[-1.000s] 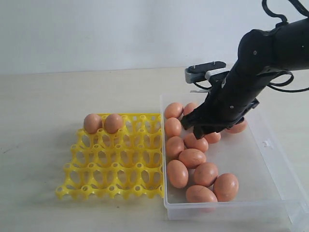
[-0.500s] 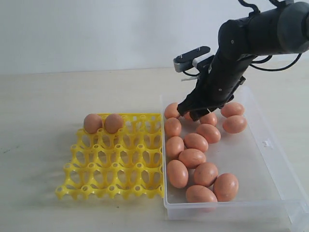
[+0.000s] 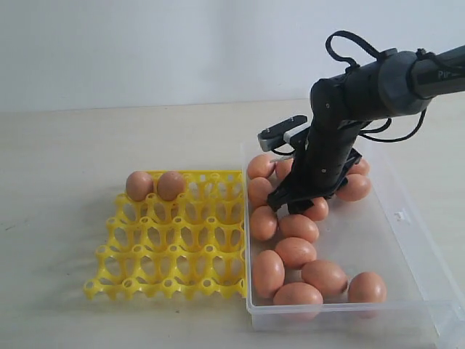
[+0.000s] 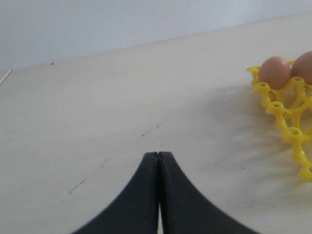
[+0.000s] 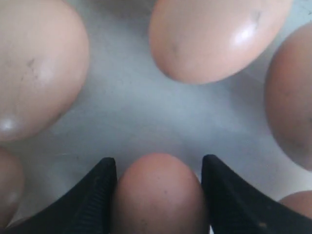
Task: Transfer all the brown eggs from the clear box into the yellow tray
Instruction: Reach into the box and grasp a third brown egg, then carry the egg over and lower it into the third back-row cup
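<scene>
Several brown eggs lie loose in the clear box. Two more sit side by side in the far-left cups of the yellow tray. My right gripper is down in the far left part of the box. In the right wrist view its jaws stand open astride one egg, the fingers close against its sides, with other eggs around. My left gripper is shut and empty over bare table, the yellow tray's corner off to one side.
The clear box sits directly right of the yellow tray, their edges touching. A beige tabletop stretches left of and behind both. A pale wall stands at the back.
My right arm has swung left and come down into the box, jaws now around one egg. Some eggs at the front of the box have rolled to new spots.
</scene>
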Action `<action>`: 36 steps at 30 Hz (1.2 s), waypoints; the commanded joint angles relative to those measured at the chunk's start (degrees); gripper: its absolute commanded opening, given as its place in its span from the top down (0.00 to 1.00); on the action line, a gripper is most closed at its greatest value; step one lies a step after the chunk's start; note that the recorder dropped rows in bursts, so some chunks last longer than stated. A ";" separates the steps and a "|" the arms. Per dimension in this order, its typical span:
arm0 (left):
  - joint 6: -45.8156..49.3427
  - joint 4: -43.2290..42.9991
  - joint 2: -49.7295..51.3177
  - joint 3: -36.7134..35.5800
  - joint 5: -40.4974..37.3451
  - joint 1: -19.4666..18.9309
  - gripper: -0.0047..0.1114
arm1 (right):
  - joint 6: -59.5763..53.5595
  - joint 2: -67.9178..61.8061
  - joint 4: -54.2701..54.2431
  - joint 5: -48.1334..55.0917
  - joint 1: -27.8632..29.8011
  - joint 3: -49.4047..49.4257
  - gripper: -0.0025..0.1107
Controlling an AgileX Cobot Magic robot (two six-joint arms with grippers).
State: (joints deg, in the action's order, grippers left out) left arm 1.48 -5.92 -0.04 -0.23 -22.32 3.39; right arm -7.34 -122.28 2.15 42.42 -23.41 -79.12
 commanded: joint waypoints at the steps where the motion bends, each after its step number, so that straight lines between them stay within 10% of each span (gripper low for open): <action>1: -0.14 0.14 0.04 0.23 0.52 -0.10 0.96 | -0.14 -2.51 -0.31 -0.66 -0.92 2.17 0.54; 6: -0.14 0.14 0.04 0.23 0.52 -0.10 0.96 | -1.63 0.15 -0.73 -1.94 -0.92 2.82 0.98; 12: -0.14 0.14 0.04 0.23 0.52 -0.10 0.96 | -2.00 11.46 -8.64 -4.69 -0.92 3.71 0.98; 21: -0.14 0.14 0.04 0.23 0.52 -0.10 0.96 | -0.04 30.53 -13.74 -43.30 -8.70 21.41 0.98; 36: -0.14 0.14 0.04 0.23 0.52 -0.10 0.96 | 11.91 10.21 -8.59 -63.35 -17.92 17.82 0.98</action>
State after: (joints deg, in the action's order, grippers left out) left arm 1.48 -5.92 -0.04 -0.23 -22.32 3.39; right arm 3.24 -108.34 -8.20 -21.21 -40.98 -58.08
